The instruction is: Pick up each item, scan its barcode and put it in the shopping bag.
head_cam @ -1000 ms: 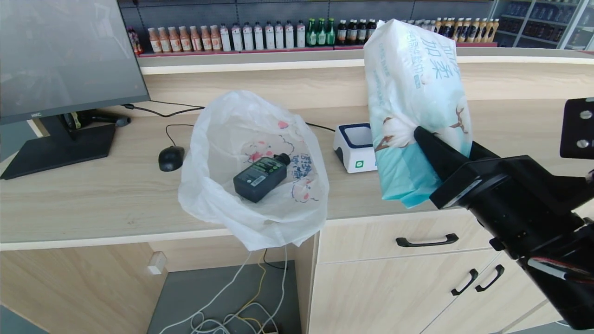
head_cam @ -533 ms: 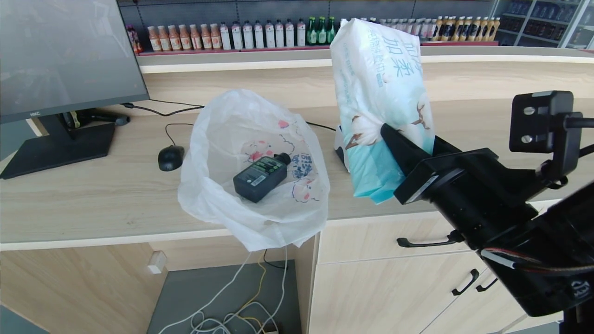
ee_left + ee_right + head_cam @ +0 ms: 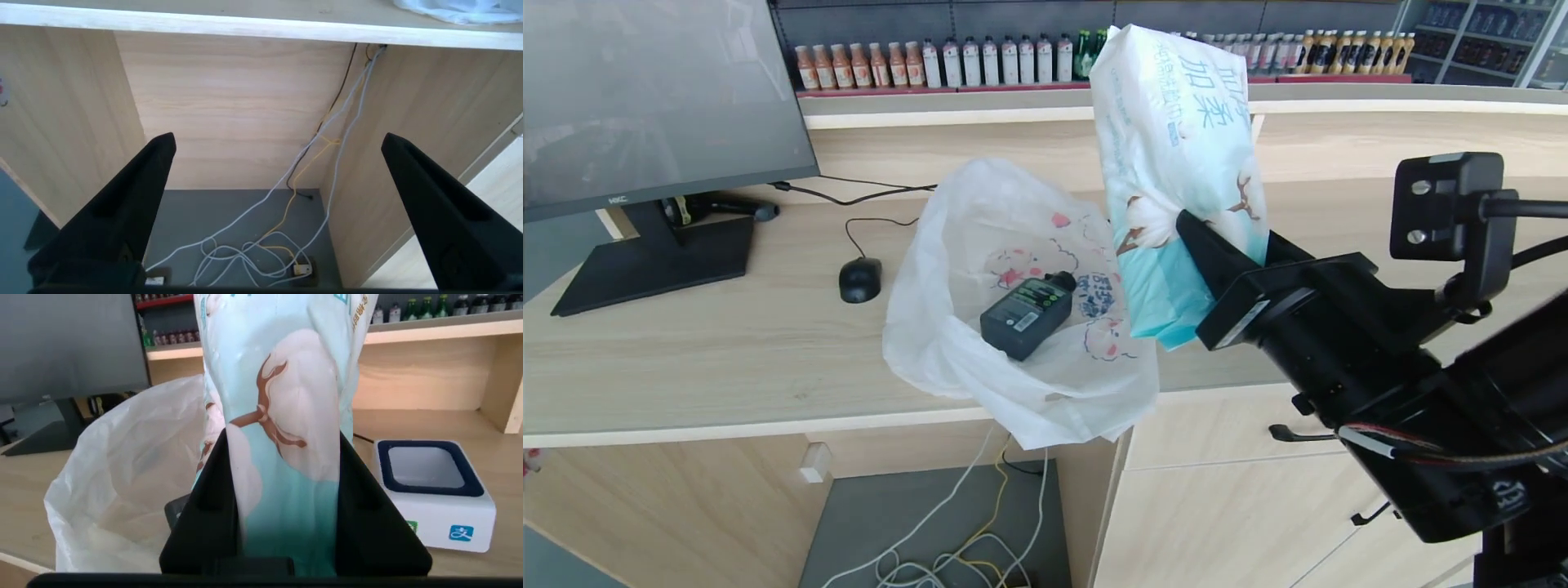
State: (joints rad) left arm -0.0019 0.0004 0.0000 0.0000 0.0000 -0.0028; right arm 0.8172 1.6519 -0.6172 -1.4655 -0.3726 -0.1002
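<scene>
A tall white and teal tissue pack (image 3: 1176, 147) stands upright in my right gripper (image 3: 1229, 235), which is shut on its lower part. The pack hangs above the counter at the right rim of the white plastic shopping bag (image 3: 980, 245). In the bag lies a black bottle (image 3: 1027, 314) on its side. The right wrist view has the pack (image 3: 286, 416) between the two black fingers (image 3: 216, 474), the bag (image 3: 122, 498) to one side and the white barcode scanner (image 3: 433, 490) to the other. My left gripper (image 3: 278, 188) is open and holds nothing, low in front of the counter's kneehole.
A monitor (image 3: 662, 90) and a black mouse (image 3: 859, 279) sit on the counter left of the bag. Bottles line the shelf (image 3: 947, 61) behind. Drawers with black handles (image 3: 1298, 433) are below the counter. Loose cables (image 3: 286, 245) lie on the kneehole floor.
My right gripper has carried the tissue pack leftward, from beside the scanner to the bag's right rim. The head camera has also shifted, sliding the whole scene rightward.
</scene>
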